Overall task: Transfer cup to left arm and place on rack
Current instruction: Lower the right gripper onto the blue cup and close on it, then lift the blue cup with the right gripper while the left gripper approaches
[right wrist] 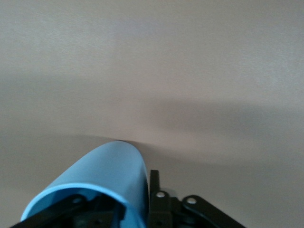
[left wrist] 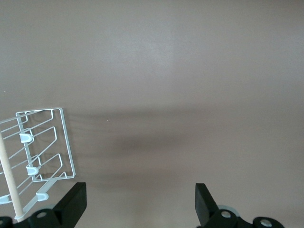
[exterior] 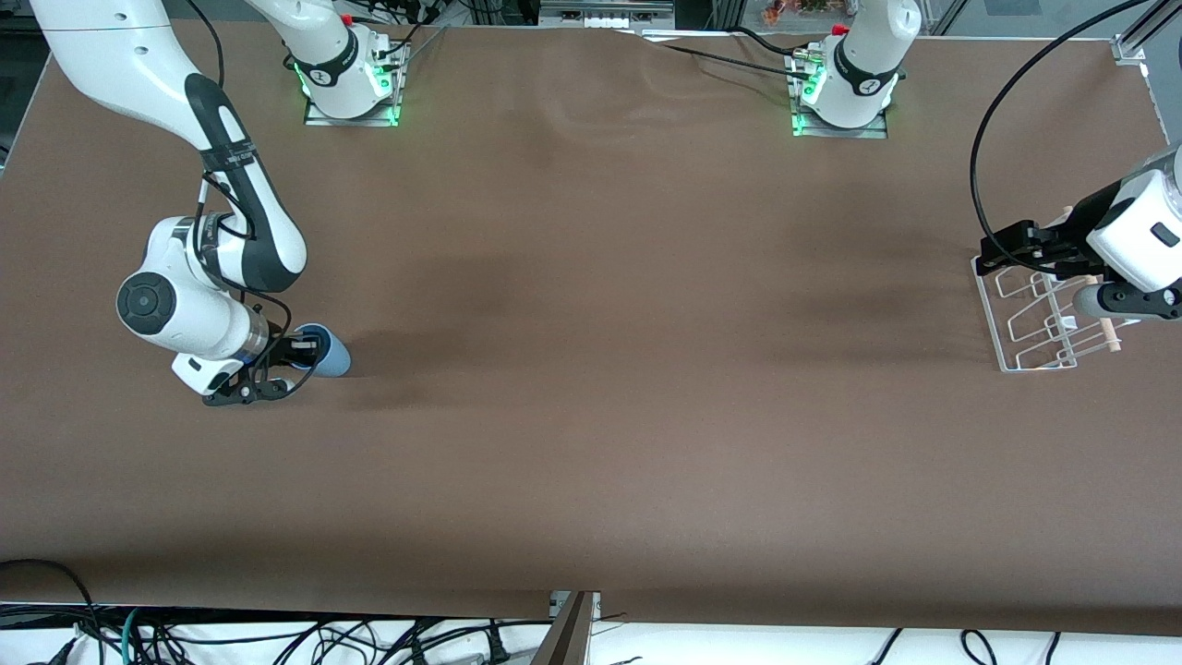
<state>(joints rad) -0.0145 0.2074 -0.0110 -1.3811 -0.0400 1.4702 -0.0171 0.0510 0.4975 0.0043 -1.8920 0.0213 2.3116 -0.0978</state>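
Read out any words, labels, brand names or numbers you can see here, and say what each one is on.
No text can be read.
Right arm's black band: small white lettering, too small to read.
Round marks on the two arm bases: too small to read.
Cup, rack, table: no markings visible.

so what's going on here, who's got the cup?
The right gripper is closed around the rim of the light-blue cup, which stands upright on the brown table at the right arm's end. The left gripper waits open above the table beside the white wire rack at the left arm's end. No handover yet; the rack holds nothing.
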